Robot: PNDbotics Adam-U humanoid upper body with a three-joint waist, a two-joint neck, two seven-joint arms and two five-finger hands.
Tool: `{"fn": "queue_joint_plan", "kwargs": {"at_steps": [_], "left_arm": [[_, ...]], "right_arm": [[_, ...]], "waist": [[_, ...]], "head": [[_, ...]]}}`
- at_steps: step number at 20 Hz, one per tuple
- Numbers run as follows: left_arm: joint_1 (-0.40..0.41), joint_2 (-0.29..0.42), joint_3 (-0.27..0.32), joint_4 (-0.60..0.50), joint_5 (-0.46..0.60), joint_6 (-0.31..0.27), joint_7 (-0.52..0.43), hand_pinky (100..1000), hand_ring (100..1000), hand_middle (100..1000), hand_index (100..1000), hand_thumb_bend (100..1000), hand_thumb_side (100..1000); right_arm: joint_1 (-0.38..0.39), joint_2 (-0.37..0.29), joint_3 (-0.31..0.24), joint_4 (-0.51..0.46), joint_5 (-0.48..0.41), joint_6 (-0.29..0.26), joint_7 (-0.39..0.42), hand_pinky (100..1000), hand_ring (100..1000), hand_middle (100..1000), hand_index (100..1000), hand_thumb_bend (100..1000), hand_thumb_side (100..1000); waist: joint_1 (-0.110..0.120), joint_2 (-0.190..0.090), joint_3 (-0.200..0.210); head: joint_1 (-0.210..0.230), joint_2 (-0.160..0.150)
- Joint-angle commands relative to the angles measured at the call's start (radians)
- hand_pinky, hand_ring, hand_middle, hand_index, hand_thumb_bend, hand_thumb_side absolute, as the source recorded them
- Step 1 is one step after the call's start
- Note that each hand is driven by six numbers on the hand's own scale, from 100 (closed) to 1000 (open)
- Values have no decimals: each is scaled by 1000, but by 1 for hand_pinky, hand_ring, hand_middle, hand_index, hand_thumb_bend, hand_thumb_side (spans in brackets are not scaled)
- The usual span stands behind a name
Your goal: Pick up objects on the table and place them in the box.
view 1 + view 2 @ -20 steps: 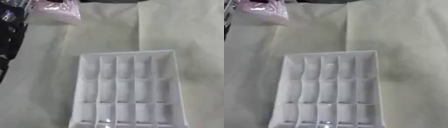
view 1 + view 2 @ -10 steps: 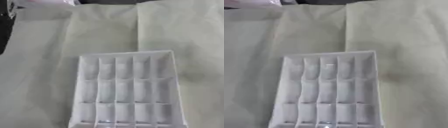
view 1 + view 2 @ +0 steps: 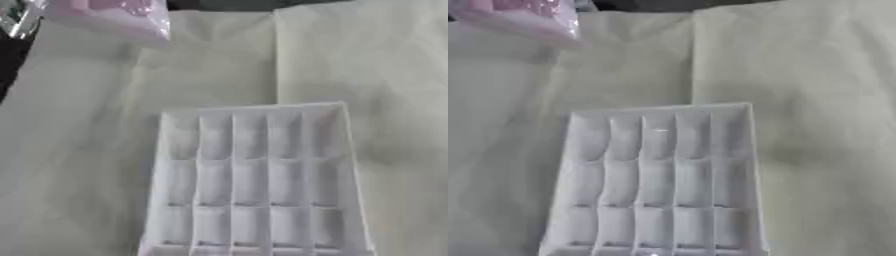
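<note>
Left eye view: a pink packet (image 3: 109,15) shows at the upper left corner, well apart from the empty white box (image 3: 254,180) on the pale cloth (image 3: 367,75). Whether either hand shows is unclear, and finger state cannot be told. Carrying to a compartment seems next.

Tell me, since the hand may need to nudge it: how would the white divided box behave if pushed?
The white divided box looks thin-walled and empty, so probably light. It lies flat and low on the pale cloth, so it would likely slide rather than tip, perhaps bunching the cloth.
</note>
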Motion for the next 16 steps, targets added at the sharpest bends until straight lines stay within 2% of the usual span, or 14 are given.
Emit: {"fn": "queue_joint_plan", "kwargs": {"at_steps": [1,3,4,5,10,14,15,16], "left_arm": [[-4,59,-46,-86,72,-32,-78,100,100,100,110,777,100],[-8,57,-77,-126,116,-47,-124,100,100,100,108,780,100],[-16,50,-92,-145,137,-54,-148,100,100,100,107,850,107],[-27,40,-105,-161,157,-60,-172,100,100,100,106,780,100],[-120,-56,-161,-186,243,-66,-296,100,100,100,104,775,100],[-177,-148,-193,-175,299,-67,-365,100,100,100,100,765,100],[-188,-173,-200,-172,314,-67,-379,100,100,100,100,709,100],[-198,-204,-207,-169,329,-65,-396,100,100,100,100,718,100]], "right_arm": [[-2,-21,-11,-5,-6,4,0,662,771,815,796,100,892],[-2,-20,-12,-2,-8,6,1,662,770,815,796,100,892],[-2,-19,-12,-1,-9,7,1,662,771,815,796,100,894],[-2,-18,-11,1,-10,8,2,662,771,815,796,100,893],[-4,-14,-10,10,-15,12,6,662,771,815,796,100,893],[-5,-12,-9,13,-19,13,9,662,771,815,796,100,892],[-6,-12,-9,13,-20,13,10,663,771,815,796,100,892],[-7,-11,-9,14,-21,14,11,663,771,815,796,100,892]], "waist": [[-2,-28,-1],[-2,-32,-1],[-2,-34,-1],[-3,-36,-1],[-4,-46,-4],[1,-50,-23],[3,-51,-28],[5,-51,-33]], "head": [[2,0],[4,0],[5,0],[7,0],[16,0],[25,0],[27,0],[28,0]]}}
